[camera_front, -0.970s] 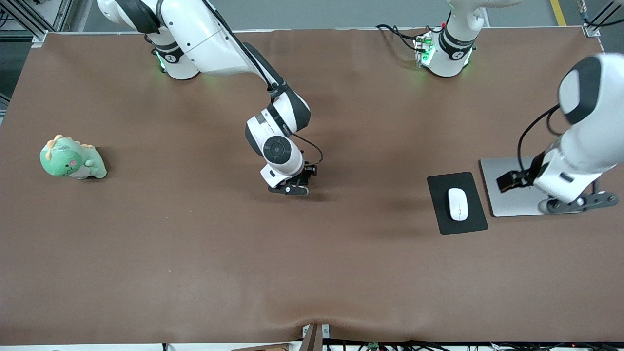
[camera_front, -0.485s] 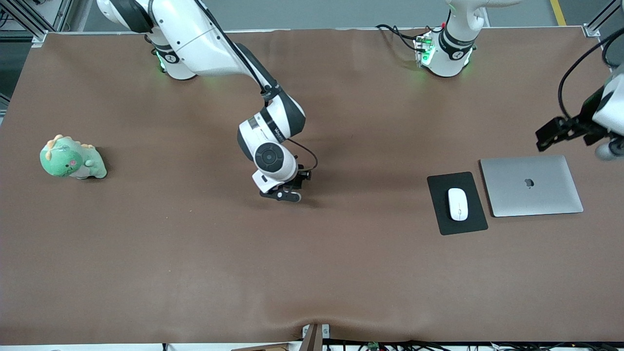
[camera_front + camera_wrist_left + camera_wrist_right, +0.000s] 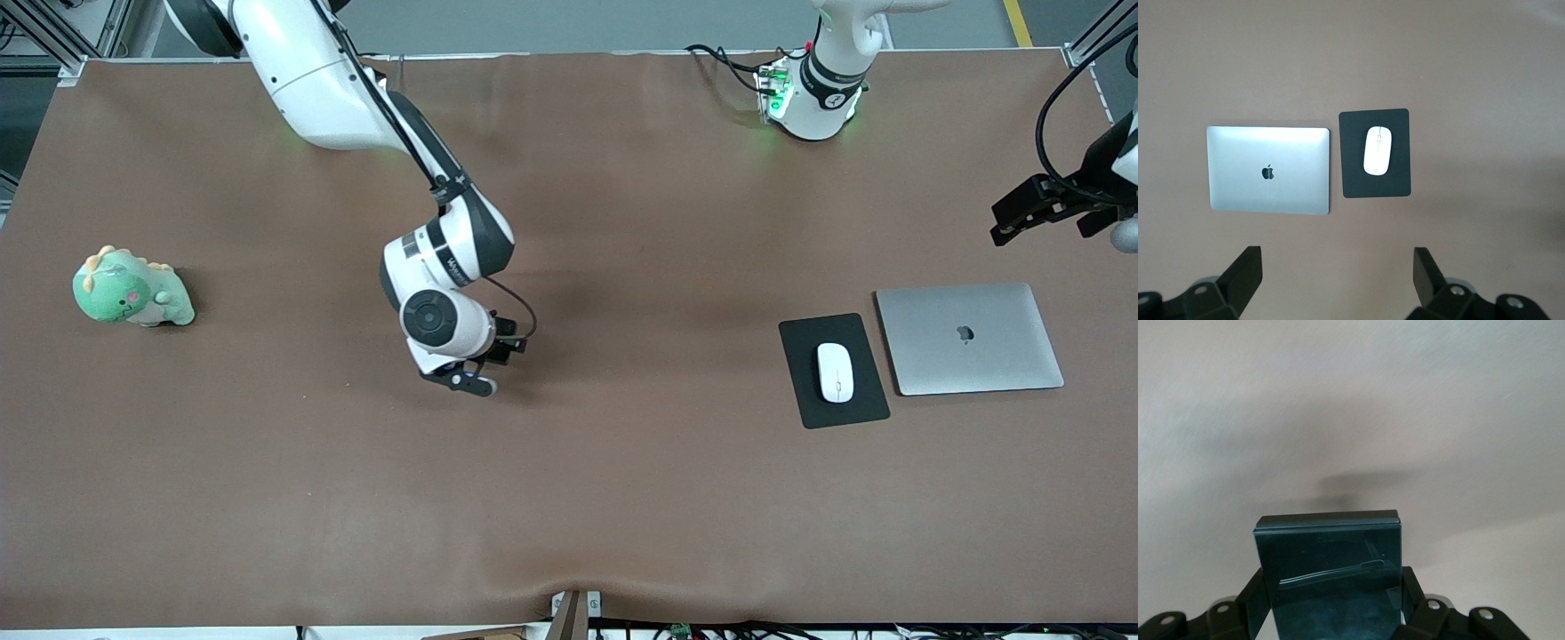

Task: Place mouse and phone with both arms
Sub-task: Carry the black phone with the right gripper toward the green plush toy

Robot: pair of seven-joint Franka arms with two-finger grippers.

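Observation:
The white mouse lies on a black mouse pad toward the left arm's end of the table; it also shows in the left wrist view. My left gripper is open and empty, high up over the table's end, farther from the front camera than the laptop. My right gripper hangs low over the middle of the table. It is shut on the glossy black phone, which stands between its fingers in the right wrist view.
A closed silver laptop lies beside the mouse pad, toward the left arm's end. A green plush dinosaur sits toward the right arm's end. Brown cloth covers the table.
My right gripper has moved with the phone toward the right arm's end and nearer to the front camera. My left gripper has risen higher and drawn away toward the table's end.

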